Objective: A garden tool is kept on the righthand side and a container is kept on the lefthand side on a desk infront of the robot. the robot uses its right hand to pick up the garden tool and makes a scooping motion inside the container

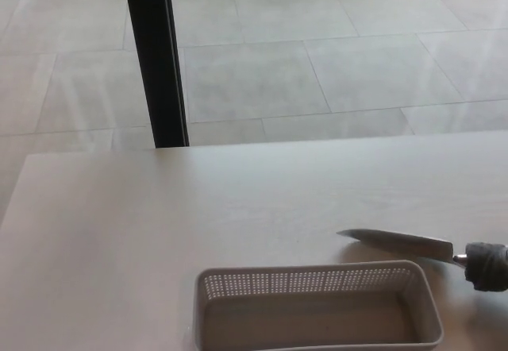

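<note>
Pale smooth desk (159,224), perforated rectangular container (317,307), pointed metal garden tool (401,244)

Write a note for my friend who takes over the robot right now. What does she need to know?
Whether a robot hand itself shows at the right edge of the head view can't be told, but one is holding the garden tool from that side. The garden tool with the silver metal blade is off the pale desk, blade pointing left, just behind the right end of the grey perforated plastic basket. The basket looks empty. Pick-up appears done; scooping inside the basket is left.
</note>
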`<state>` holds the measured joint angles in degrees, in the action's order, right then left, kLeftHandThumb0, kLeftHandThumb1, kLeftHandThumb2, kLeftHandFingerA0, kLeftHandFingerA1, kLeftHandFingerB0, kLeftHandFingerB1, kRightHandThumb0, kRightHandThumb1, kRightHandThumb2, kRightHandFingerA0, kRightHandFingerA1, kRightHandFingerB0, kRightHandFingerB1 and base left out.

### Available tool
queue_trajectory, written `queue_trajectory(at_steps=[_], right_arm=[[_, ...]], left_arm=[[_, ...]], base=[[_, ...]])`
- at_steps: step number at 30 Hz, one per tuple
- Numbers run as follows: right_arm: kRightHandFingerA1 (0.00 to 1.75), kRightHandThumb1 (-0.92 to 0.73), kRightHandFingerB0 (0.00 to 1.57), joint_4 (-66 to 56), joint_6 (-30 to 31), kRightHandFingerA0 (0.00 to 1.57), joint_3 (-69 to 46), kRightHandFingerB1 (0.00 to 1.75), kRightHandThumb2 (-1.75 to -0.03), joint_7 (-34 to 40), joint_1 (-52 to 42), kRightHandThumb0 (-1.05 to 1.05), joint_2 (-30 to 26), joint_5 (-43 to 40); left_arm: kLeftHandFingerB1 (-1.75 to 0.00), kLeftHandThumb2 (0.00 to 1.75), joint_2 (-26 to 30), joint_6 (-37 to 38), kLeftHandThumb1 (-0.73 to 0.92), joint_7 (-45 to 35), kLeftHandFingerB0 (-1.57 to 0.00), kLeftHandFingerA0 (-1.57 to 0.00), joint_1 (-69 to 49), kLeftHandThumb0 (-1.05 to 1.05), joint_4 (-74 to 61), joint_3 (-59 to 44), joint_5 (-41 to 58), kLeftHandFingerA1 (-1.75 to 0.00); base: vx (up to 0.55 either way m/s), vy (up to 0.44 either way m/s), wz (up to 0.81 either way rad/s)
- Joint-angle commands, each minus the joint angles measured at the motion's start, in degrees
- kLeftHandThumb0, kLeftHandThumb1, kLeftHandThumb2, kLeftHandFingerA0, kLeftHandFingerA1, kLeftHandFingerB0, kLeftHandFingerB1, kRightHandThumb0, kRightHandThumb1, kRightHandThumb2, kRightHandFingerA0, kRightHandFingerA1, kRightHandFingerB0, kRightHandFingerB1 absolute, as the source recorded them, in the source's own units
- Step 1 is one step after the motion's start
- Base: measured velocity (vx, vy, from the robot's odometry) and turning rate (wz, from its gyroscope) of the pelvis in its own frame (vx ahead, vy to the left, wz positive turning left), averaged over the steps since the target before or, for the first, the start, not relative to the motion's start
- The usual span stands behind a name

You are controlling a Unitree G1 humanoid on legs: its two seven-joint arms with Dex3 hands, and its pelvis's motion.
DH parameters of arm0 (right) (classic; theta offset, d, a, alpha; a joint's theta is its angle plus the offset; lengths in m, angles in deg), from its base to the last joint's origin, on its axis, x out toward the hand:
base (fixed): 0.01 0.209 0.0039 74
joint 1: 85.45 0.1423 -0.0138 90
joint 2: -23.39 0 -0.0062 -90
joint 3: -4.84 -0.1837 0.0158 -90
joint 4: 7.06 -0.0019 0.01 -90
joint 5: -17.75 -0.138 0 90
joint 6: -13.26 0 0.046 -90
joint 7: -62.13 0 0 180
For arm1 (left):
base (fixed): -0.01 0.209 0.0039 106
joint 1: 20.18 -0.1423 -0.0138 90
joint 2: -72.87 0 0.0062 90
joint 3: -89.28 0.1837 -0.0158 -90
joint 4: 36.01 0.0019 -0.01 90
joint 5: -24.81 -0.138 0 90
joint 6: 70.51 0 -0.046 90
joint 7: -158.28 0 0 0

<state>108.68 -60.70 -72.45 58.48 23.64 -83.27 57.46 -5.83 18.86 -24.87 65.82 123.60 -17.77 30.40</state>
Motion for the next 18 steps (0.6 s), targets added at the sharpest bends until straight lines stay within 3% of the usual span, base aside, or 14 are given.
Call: queue_trajectory(at_steps=[1,3,4,5,10,11,12,14,15,16,17,18], right_arm=[[0.44,-0.58,0.02,-2.88,7.31,0.0,-1.71,0.28,-0.95,-10.75,1.24,-0.66,-0.4,-4.37],[0.34,-0.59,0.05,-3.69,8.34,0.0,-1.69,0.24,-0.94,-11.81,1.2,-0.71,-0.37,-4.48],[0.06,-0.66,0.05,-4.8,8.6,0.0,-1.95,0.15,-0.77,-12.93,0.75,-0.67,-0.6,-5.04],[0.26,-0.66,0.02,-5.74,8.72,0.0,-2.01,0.09,-0.96,-13.46,0.25,-0.82,-0.79,-5.16],[0.3,-0.74,0.0,-9.8,9.07,0.0,-0.95,0.0,-1.08,-17.86,-1.78,-1.05,-3.13,-4.49],[0.28,-0.73,0.0,-10.82,9.11,0.0,-1.3,0.0,-1.1,-18.54,-2.45,-1.05,-3.58,-4.81],[0.0,-0.84,0.0,-11.28,9.15,0.0,-1.36,0.0,-0.77,-18.92,-2.73,-0.94,-3.88,-4.76],[0.0,-0.86,0.0,-12.03,8.8,0.0,-1.84,0.0,-0.76,-19.43,-3.35,-0.96,-4.42,-5.31],[0.0,-0.74,0.0,-12.18,8.76,0.0,-1.98,0.0,-0.9,-19.69,-3.46,-1.01,-4.57,-5.52],[0.0,-0.85,0.0,-12.51,8.04,0.0,-2.63,0.0,-0.76,-19.71,-3.99,-0.99,-4.89,-6.24],[0.0,-0.85,0.0,-13.8,6.97,0.0,-3.95,0.0,-0.75,-19.61,-5.33,-1.0,-5.41,-7.45],[0.0,-0.73,0.0,-15.84,6.73,0.0,-5.31,0.0,-0.9,-20.19,-7.02,-1.04,-6.24,-8.33]], left_arm=[[-0.52,0.86,0.85,-0.3,0.49,0.29,-0.3,-0.5,-0.48,-0.38,-0.72,-0.23,0.1,-0.64],[-0.51,0.87,0.75,0.1,0.49,-0.09,-0.29,-0.48,-0.79,-0.37,-0.81,-0.32,0.27,-0.63],[-0.52,0.86,0.75,0.29,0.48,0.45,-0.31,-0.5,-0.35,-0.37,0.41,-0.29,0.07,-0.64],[-0.52,0.87,0.7,0.21,0.49,0.33,-0.31,-0.52,-0.2,-0.36,0.68,-0.66,0.45,-0.65],[-0.53,0.87,0.69,0.36,0.51,0.03,-0.34,-0.51,-0.59,-0.38,0.13,-0.18,0.04,-0.64],[-0.53,0.86,0.38,0.39,0.5,0.31,-0.33,-0.49,-0.64,-0.37,0.1,-0.98,0.83,-0.64],[-0.52,0.86,0.25,0.34,0.5,0.42,-0.32,-0.48,-0.62,-0.36,0.07,-1.27,1.12,-0.63],[-0.52,0.86,0.22,0.12,0.5,0.69,-0.31,-0.5,-0.77,-0.36,-0.31,-0.96,0.64,-0.63],[-0.53,0.86,0.22,0.09,0.51,0.77,-0.34,-0.51,-0.74,-0.37,-0.3,-0.95,0.57,-0.64],[-0.53,0.86,0.2,-0.06,0.5,0.94,-0.34,-0.51,-0.67,-0.37,-0.31,-0.96,0.55,-0.64],[-0.53,0.87,0.26,-0.03,0.5,0.62,-0.33,-0.5,-1.0,-0.37,-0.82,-0.68,0.33,-0.64],[-0.52,0.87,0.43,0.17,0.51,-0.06,-0.3,-0.49,-1.22,-0.37,-0.93,-0.41,0.1,-0.63]], base=[[0.0,0.0,0.0],[0.0,0.0,0.0],[0.0,0.0,0.0],[0.0,0.0,0.0],[0.0,0.0,0.0],[0.0,0.0,0.0],[0.0,0.0,0.0],[0.0,0.0,0.0],[0.0,0.0,0.0],[0.0,0.0,0.0],[0.0,0.0,0.0],[0.0,0.0,0.0]])
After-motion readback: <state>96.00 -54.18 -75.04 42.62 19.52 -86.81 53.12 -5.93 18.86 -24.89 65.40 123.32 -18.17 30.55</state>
